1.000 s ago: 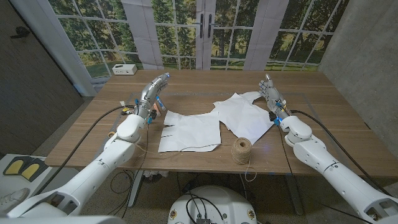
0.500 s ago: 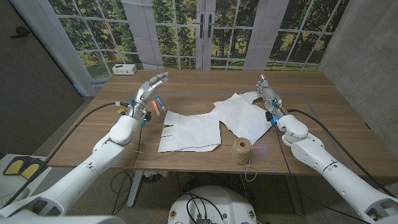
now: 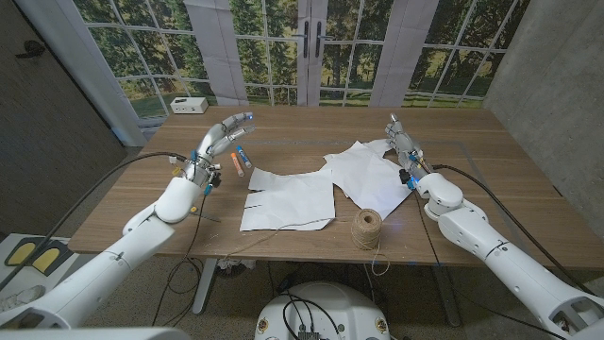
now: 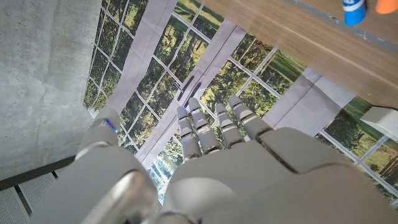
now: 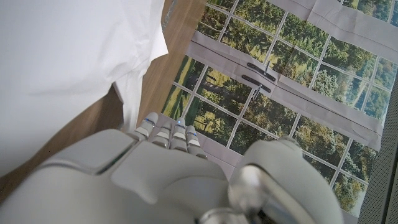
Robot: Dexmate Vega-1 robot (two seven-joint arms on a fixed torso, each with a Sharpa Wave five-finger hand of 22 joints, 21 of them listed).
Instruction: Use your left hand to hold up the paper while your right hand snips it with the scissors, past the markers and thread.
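Evidently pre-grasp stage: left hand (image 3: 223,139) raised beside markers (image 3: 238,159), fingers spread, holding nothing; right hand (image 3: 403,144) upright at far paper edge, fingers extended, empty. Paper (image 3: 290,200) flat mid-table, thread spool (image 3: 366,228) at near edge. Scissors not discernible. Next: left hand needs to reach paper edge.

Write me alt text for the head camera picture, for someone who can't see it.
Two white robot arms reach over a wooden table, the left hand and right hand raised, holding nothing. Between them lie two white paper sheets, a ball of twine and markers.
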